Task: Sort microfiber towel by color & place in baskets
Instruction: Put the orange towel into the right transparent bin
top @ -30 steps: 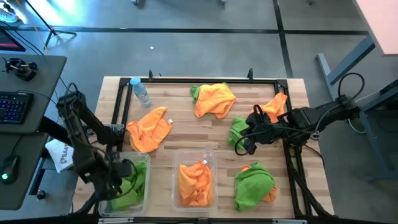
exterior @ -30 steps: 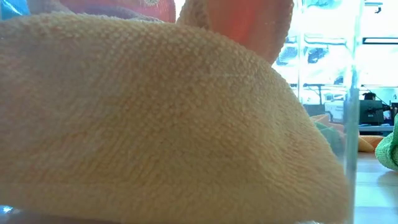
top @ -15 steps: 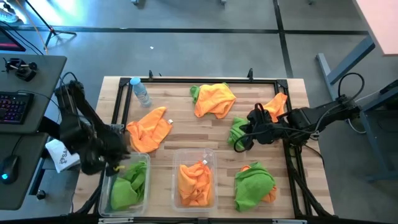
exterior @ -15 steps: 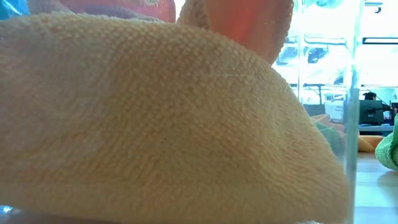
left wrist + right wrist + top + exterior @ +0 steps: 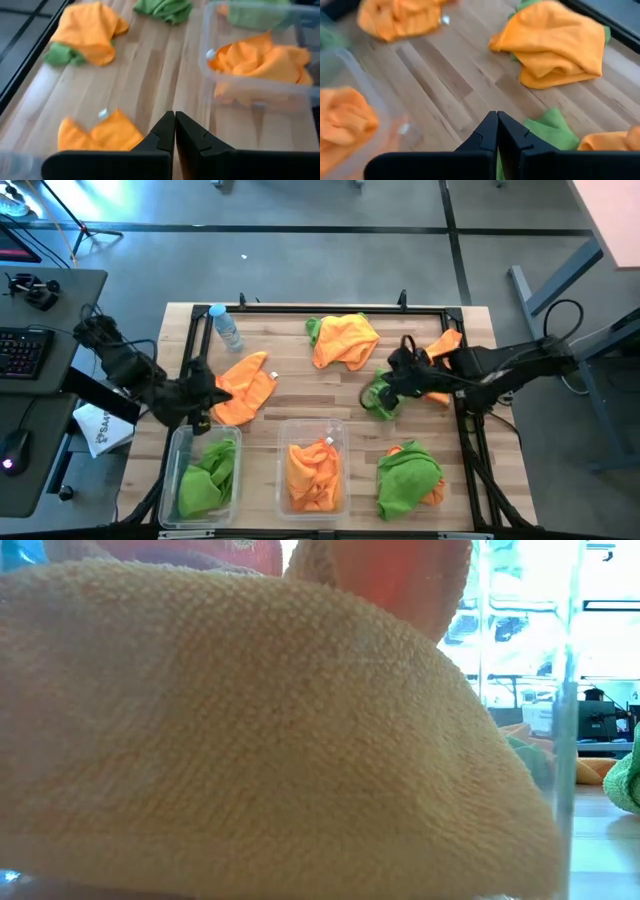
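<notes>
Both my pincers closed and empty above the surface.

My left pincer (image 5: 203, 392) hangs shut beside an orange towel (image 5: 242, 388), the green-filled basket (image 5: 205, 475) just below it. Bare wood (image 5: 290, 375) lies open between. My right pincer (image 5: 388, 387) is shut over a green towel (image 5: 381, 393), near the surface's right edge.

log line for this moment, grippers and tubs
left gripper: shut, empty, beside orange towel | right gripper: shut, empty, above green towel | left tub: green | middle tub: orange
</notes>
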Robot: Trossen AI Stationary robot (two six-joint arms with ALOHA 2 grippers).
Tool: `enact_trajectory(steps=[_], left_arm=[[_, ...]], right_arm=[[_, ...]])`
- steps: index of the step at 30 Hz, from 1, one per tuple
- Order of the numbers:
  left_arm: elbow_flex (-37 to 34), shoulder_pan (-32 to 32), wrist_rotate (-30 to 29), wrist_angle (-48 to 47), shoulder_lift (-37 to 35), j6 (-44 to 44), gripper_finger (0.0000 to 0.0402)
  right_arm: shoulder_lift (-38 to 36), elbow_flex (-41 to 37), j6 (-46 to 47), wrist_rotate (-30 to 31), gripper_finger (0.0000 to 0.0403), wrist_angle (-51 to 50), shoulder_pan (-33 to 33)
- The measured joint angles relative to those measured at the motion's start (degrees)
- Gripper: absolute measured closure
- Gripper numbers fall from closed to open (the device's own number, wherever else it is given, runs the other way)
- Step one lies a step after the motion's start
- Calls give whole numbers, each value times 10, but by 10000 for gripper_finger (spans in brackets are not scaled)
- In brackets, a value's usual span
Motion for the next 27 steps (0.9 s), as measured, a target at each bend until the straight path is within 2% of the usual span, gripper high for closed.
enact_trajectory(steps=[7,14,21,27], left_arm=[[0,128,40,94,15,151,402],[0,252,132,150,46,253,401],[-2,346,185,229,73,307,401],[-86,409,223,362,76,318,401]], right_arm=[[41,0,-143,-71,403,64,-98],[83,0,-280,-164,403,133,-191],[130,0,-352,-218,403,159,-250],[140,0,-388,-223,403,160,-271]])
